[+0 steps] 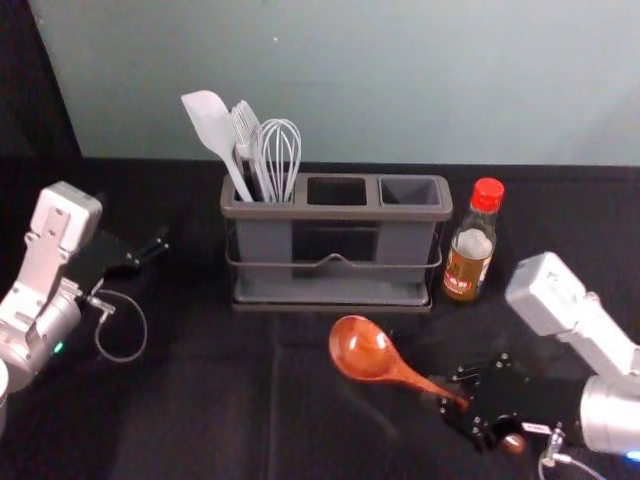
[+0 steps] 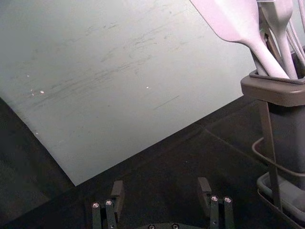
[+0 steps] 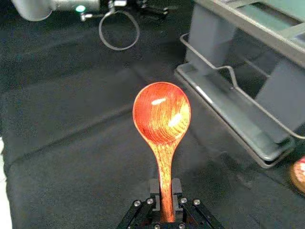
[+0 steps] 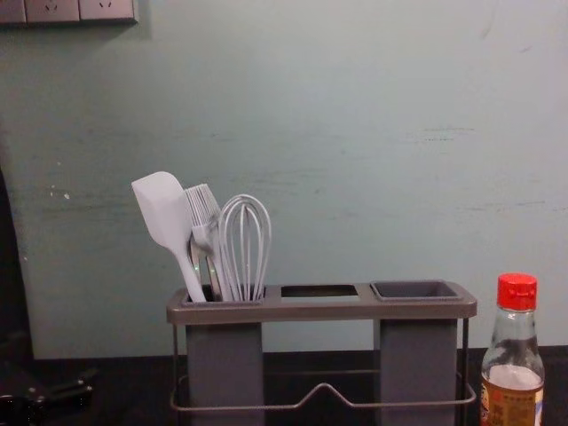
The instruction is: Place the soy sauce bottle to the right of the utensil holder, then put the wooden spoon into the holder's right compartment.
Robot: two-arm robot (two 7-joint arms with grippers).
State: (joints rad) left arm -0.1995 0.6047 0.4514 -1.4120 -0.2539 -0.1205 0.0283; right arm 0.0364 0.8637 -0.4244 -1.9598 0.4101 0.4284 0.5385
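- 1 grey plastic utensil holder (image 1: 335, 213) with brownish-grey rim and thin wire rail; 3 openings in a row: left compartment (image 4: 224, 355), middle opening (image 4: 319, 290), right compartment (image 4: 417, 355).
- At least 3 pale utensils standing in holder's left compartment: 1 flat-bladed spatula (image 1: 210, 125), 1 bristled brush (image 1: 244, 130), 1 wire whisk (image 1: 280, 145). Metal pieces among them, can't count.
- 1 clear glass soy sauce bottle (image 1: 470, 260), red cap, brown liquid, upright just beside holder's right end.
- 1 glossy reddish-brown wooden spoon (image 1: 362, 348), outside holder, near its front; bowl toward the holder, handle toward the right gripper. Can't tell if it touches the table.
- 2 grippers. Right gripper (image 1: 455, 388) in front of holder, toward its right end; 2 fingers (image 3: 154, 188) pinching spoon handle.
- Left gripper (image 1: 157, 248) parked left of holder, apart from it; 2 fingers (image 2: 117, 195) spread wide.
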